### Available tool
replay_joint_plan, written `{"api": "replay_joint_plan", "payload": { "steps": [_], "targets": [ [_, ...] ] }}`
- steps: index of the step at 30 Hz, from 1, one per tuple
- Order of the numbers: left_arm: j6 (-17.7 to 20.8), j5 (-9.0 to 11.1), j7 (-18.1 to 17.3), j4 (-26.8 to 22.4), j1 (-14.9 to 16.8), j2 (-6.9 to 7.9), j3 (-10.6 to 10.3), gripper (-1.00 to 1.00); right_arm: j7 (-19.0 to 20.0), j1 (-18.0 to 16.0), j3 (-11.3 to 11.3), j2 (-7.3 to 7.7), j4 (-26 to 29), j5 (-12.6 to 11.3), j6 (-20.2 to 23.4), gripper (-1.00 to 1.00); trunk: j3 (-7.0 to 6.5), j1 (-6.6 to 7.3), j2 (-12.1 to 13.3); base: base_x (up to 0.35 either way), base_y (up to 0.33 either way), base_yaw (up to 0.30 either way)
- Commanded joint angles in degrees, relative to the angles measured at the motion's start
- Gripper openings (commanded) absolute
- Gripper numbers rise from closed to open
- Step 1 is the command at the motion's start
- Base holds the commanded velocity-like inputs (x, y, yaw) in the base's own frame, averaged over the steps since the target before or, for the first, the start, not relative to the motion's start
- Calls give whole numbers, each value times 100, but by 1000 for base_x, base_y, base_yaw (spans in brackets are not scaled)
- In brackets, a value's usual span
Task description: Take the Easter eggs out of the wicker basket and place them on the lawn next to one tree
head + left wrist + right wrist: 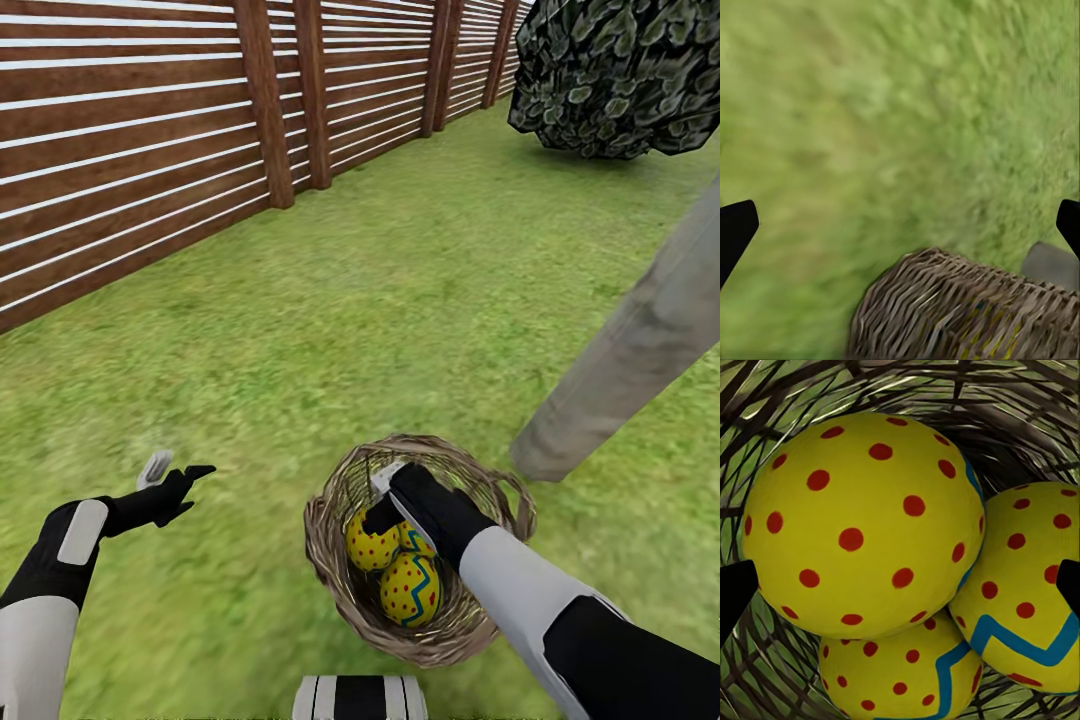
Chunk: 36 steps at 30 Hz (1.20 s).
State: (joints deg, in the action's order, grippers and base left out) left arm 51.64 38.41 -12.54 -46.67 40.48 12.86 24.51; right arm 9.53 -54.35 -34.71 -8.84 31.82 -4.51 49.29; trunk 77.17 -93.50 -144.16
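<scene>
Fenced garden: slatted brown fence point(150, 150) along one side, mottled lawn point(400, 300) throughout, grey trunk point(640, 340) rising just beyond the basket, dark foliage point(620, 70) further off.

Right gripper point(392, 500) is inside the basket point(330, 560), reaching down past the rim toward the eggs. In the right wrist view both fingertips point(735, 592) sit at the frame edges, spread wide, with the top egg point(862, 521) directly between and ahead of them. Nothing is pinched yet; contact with the egg cannot be confirmed. Judgement: the jaws are held wide to straddle the uppermost egg, which lies on the other two and is the only one that can be taken cleanly.

All three eggs remain in the basket: a second egg point(1027, 592) beside the top one and a third point(900, 675) beneath. In the head view the gripper covers part of the pile, so only two are plain.

Left gripper point(180, 478) hovers over bare grass, well to the basket's side, spread and empty. Judgement: parked clear of the working arm.

Basket base is cut off in the left wrist view point(967, 315). The trunk's upper part runs out of frame. The basket stands near the trunk's foot, so the carry looks short.
</scene>
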Motion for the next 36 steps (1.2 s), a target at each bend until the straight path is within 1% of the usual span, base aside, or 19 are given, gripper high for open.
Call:
{"api": "replay_joint_plan", "payload": {
  "steps": [1, 11, 13, 16, 18, 20, 21, 23, 27, 29, 31, 32, 34, 36],
  "targets": [
    [30, -36, -44, 0, 4, -2, 19, 100, -14, -6, -27, 5, 6, -38, 13, 100, 27, -1, -3, 0, 0, 0],
    [30, -36, -46, 0, 5, -2, 19, 100, -12, -6, -27, 5, 10, -22, 1, 100, 248, -27, -17, 0, 0, 0],
    [-36, -18, -42, 18, -22, -68, 1, 100, 6, -71, 8, -15, 76, -41, -64, 100, 248, -27, -17, 0, 0, 0],
    [-64, -18, -42, 18, -24, -72, 1, 100, 6, -128, 8, -17, 84, -41, -92, 100, 248, -27, -17, 0, 0, 0],
    [-130, -20, -41, 18, -33, -135, 4, 100, 5, -158, 11, 8, 150, -41, -157, 100, 248, -27, -17, 0, 0, 0],
    [-194, -25, -41, 18, -35, -168, 4, 100, 8, -168, 15, 29, 207, -41, -221, 100, 248, -27, -17, 0, 0, 0],
    [-226, -26, -39, 18, -37, -176, 3, 100, 12, -171, 16, 36, 218, -43, -254, 100, 270, -30, -18, 0, 0, 0],
    [-290, -27, -39, 18, -37, -185, 3, 100, 21, -173, 16, 32, 206, -50, -318, 100, 270, -30, -18, 0, 0, 0],
    [-307, -27, -39, 18, -40, -186, 1, 100, 23, -173, 14, 32, 164, -63, -315, 100, 314, -35, -21, 0, 0, 0],
    [-306, -27, -38, 18, -41, -185, 3, 100, 23, -176, 10, 26, 130, -84, -288, 100, 358, -40, -24, 0, 0, 0],
    [-310, -27, -39, 18, -40, -186, 5, 100, 25, -181, 13, 29, 124, -87, -273, 100, 358, -40, -24, 0, 0, 0],
    [-309, -27, -38, 18, -40, -186, 3, 100, 186, -181, 13, 31, 125, -80, -270, 100, 358, -40, -24, 0, 0, 0],
    [-312, -27, -38, 18, -40, -187, 2, 100, 646, -188, 9, 31, 123, -48, -257, 100, 358, -40, -24, 0, 0, 0],
    [-313, -27, -38, 18, -40, -187, 2, 100, 731, -209, 8, 39, 125, -35, -254, 100, 403, -45, -26, 0, 0, 0]
  ]
}}
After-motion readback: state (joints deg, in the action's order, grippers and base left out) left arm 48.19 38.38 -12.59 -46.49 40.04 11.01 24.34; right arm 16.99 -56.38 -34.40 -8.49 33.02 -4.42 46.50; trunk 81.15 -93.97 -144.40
